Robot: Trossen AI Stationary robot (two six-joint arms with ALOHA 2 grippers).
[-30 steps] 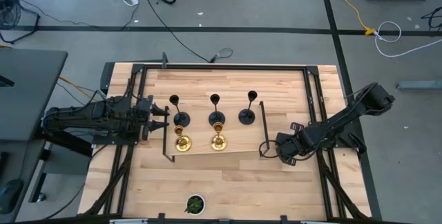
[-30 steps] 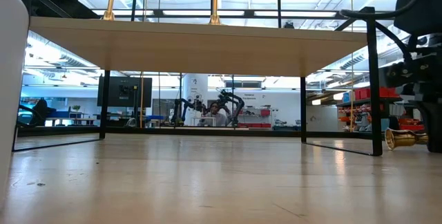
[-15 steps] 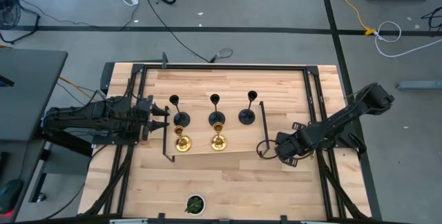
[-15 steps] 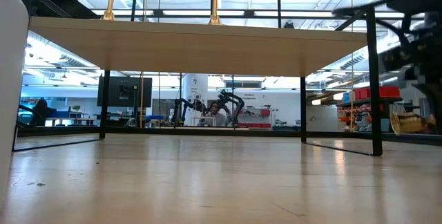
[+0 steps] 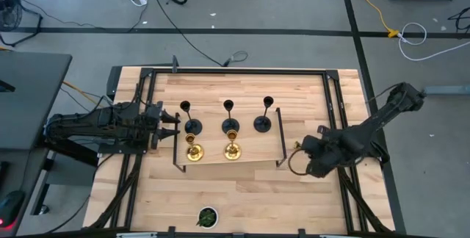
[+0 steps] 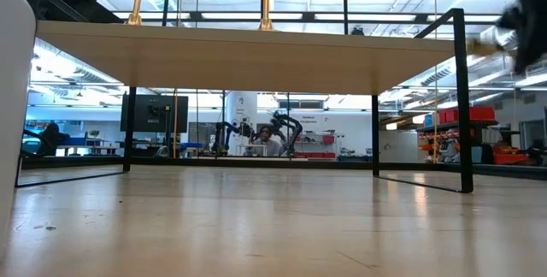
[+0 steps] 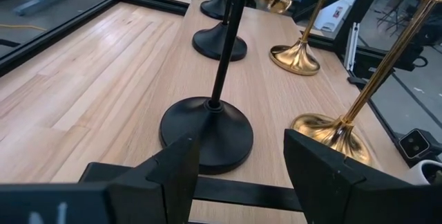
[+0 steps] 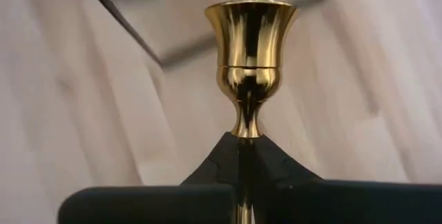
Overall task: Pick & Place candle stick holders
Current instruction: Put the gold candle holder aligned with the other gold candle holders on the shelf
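You have 6 candle holders in view: 3 black and 3 gold. The 3 black holders [image 5: 230, 125] stand in a row on the raised wooden shelf [image 5: 250, 95], with 2 gold holders [image 5: 232, 150] just in front of them, near the shelf's front edge. The third gold holder [image 8: 249, 44] is in the right gripper [image 5: 299, 161], whose fingers are pinched tight on its thin stem just below the cup; the high view puts it off the shelf's right end, beside the black frame post [image 5: 280, 135]. The left gripper [image 7: 238, 165] waits at the shelf's left end with its fingers spread wide, holding nothing, the base of the nearest black holder [image 7: 206, 124] just ahead of them. 1 small white round pot with a green plant inside [image 5: 207, 216] sits near the table's [image 5: 242, 194] front edge. Against the frame 1 second back: the right gripper has moved a little to the right and away from the post, and in the low view the gold holder has risen from near the tabletop to the upper right corner, where it is blurred. The 5 standing holders and the left arm have not shifted.
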